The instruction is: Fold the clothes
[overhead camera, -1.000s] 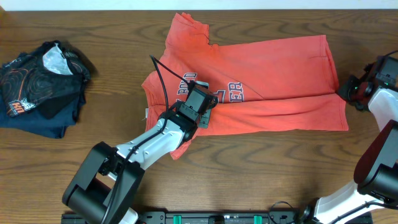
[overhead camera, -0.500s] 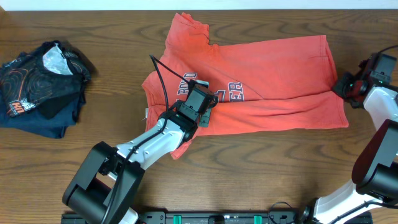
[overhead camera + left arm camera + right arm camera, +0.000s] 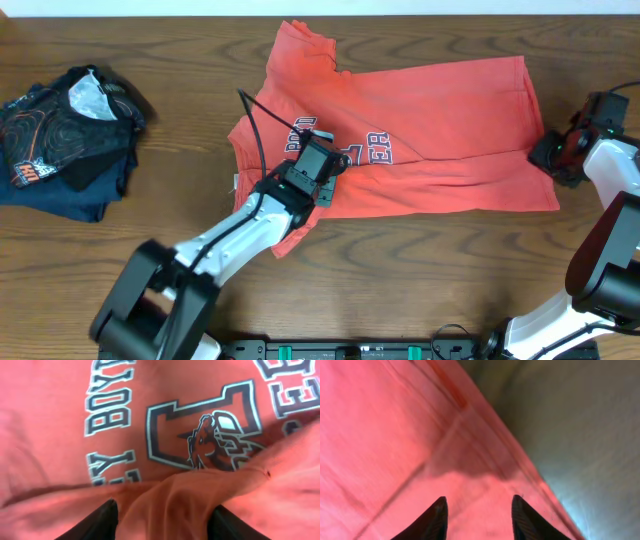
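Observation:
The clothes, a coral T-shirt point(image 3: 430, 130) with dark blue lettering point(image 3: 200, 435), lie partly folded on the wooden table point(image 3: 420, 270). My left gripper point(image 3: 318, 165) hovers low over the chest print. In the left wrist view its black fingers point(image 3: 107, 520) stand well apart, a loose ridge of cloth point(image 3: 170, 505) rising between them without being pinched. My right gripper point(image 3: 553, 155) is at the shirt's right edge. In the right wrist view it point(image 3: 479, 505) stands open over the red fabric point(image 3: 395, 435), near the hem point(image 3: 520, 465).
A dark navy swirl-printed garment point(image 3: 65, 135) lies bunched at the table's far left. A black cable point(image 3: 252, 120) arcs above the shirt from the left arm. Bare wood shows beyond the shirt's hem point(image 3: 590, 435).
Both grippers have gone from shut to open, letting go of the cloth. The right gripper has shifted a little left and toward the front edge. The left arm has hardly moved.

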